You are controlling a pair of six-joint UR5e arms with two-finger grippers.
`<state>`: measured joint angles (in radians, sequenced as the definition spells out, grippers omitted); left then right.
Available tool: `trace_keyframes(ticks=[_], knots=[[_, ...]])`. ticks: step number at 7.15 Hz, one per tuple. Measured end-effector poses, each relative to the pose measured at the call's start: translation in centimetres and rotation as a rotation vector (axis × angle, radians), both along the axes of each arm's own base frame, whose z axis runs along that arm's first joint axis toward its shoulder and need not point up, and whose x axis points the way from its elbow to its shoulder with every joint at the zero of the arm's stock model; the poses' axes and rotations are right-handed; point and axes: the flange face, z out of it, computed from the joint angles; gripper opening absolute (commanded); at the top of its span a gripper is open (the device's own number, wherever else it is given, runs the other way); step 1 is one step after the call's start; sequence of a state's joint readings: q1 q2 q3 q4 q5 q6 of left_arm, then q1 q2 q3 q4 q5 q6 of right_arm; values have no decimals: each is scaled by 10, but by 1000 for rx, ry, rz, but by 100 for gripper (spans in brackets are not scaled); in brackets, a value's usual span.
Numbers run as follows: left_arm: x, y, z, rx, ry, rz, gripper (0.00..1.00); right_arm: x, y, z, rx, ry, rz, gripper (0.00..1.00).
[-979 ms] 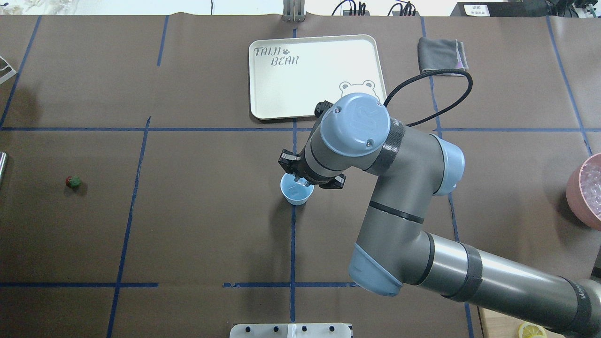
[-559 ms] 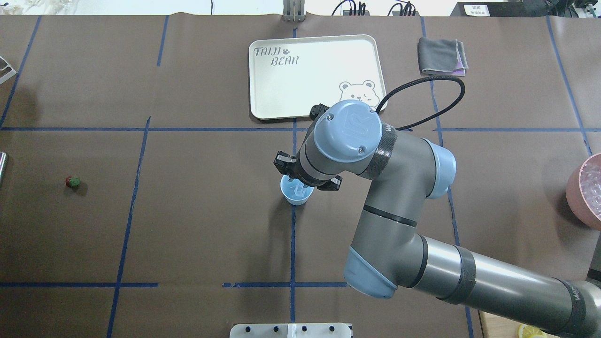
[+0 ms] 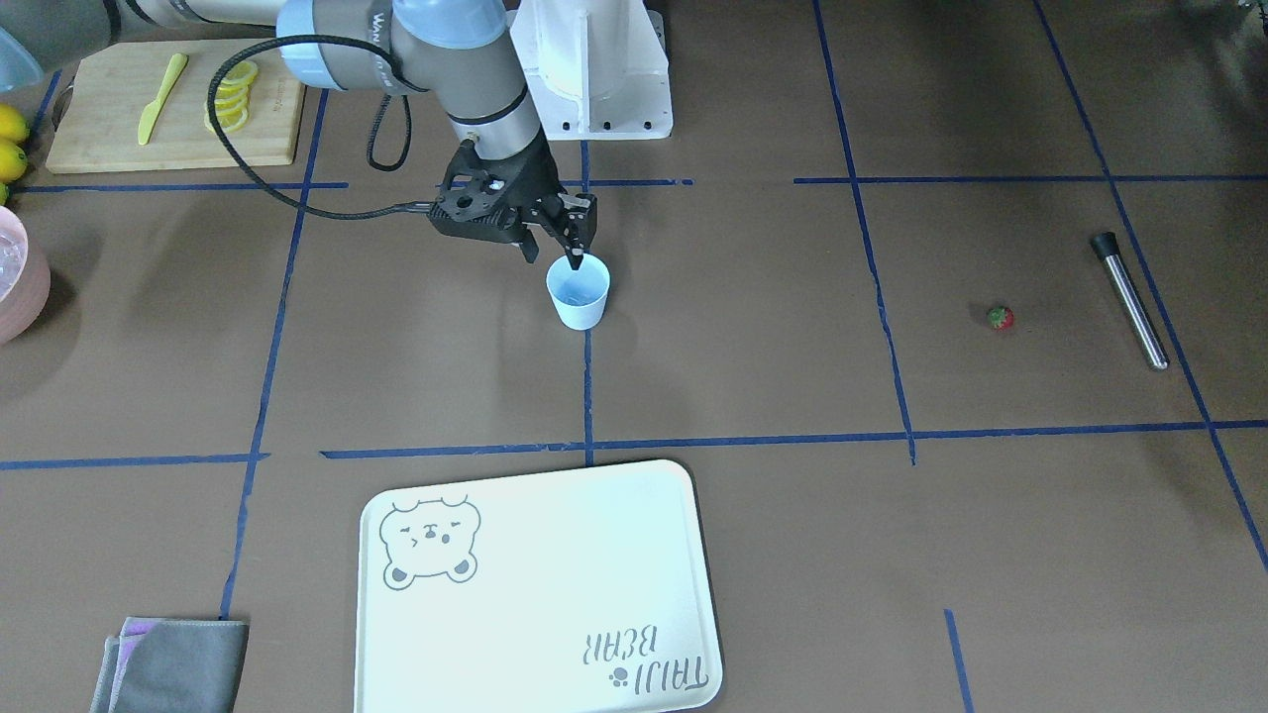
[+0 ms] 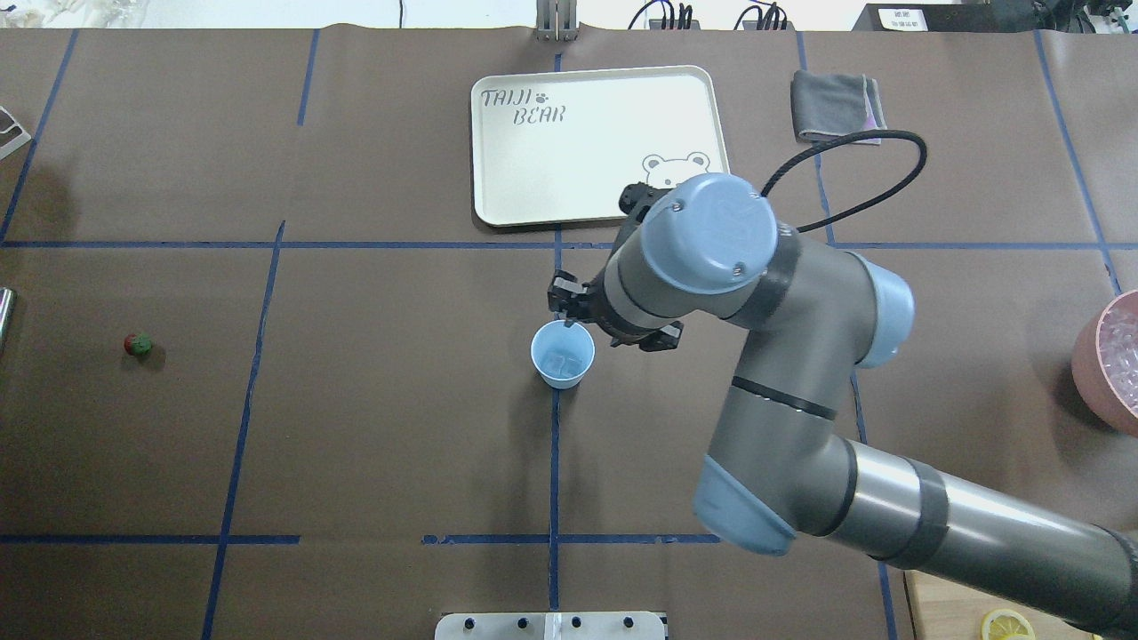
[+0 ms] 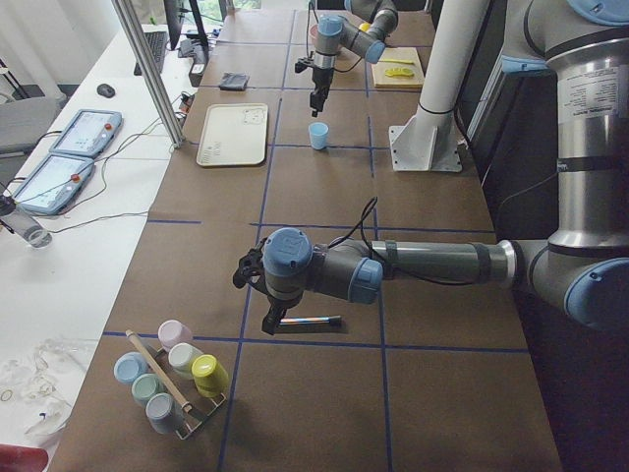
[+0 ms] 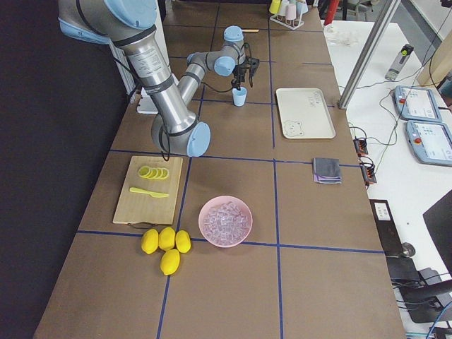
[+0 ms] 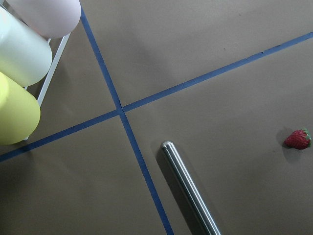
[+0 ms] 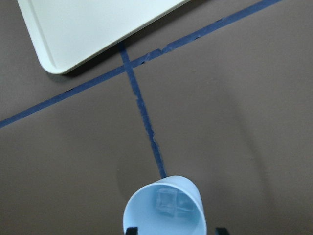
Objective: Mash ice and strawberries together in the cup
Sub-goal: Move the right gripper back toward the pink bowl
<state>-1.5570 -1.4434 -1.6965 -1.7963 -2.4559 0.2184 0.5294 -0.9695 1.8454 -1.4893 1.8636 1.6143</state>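
Right gripper (image 3: 554, 258) is hovering right at the cup (image 3: 579, 297) rim, fingers spread apart, ice (image 8: 168, 201) sitting inside. Left gripper (image 5: 242, 276): can't tell.

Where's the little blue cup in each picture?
Front-facing: cup, upper middle.
Overhead: cup, centre.
Left: cup, top middle.
Right: cup, top middle.
Left wrist: not in it.
Right wrist: cup, bottom edge.
Shared landmark: the tray, beside the cup.

Pale blue tapered plastic cup (image 4: 562, 356): smooth, matt. Clear ice cubes (image 8: 168, 201): glassy. Silver metal rod (image 7: 190, 188): polished. Brown paper table cover (image 4: 382, 427): matt.
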Motion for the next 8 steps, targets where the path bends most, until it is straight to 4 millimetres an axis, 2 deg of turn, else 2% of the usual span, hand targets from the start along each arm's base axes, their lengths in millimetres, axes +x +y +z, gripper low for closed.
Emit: trace_keyframes(ticks=[1,2,3,4,6,7,8], knots=[[0,0,1,-3,0,0,100,46,-1,35,21,22,-22,62],[0,0,3,-6,0,0,100,103,-3,76,46,55,-58,62],[0,0,5,-10,0,0,100,164,0,121,89,104,-109,72],[0,1,6,-13,0,0,100,227,6,169,158,170,-180,98],[0,1,6,-12,1,0,100,347,14,259,251,266,-318,100],[0,0,6,-12,1,0,100,391,17,301,278,285,-376,100],[0,0,6,-12,1,0,100,420,20,340,300,292,-435,100]])
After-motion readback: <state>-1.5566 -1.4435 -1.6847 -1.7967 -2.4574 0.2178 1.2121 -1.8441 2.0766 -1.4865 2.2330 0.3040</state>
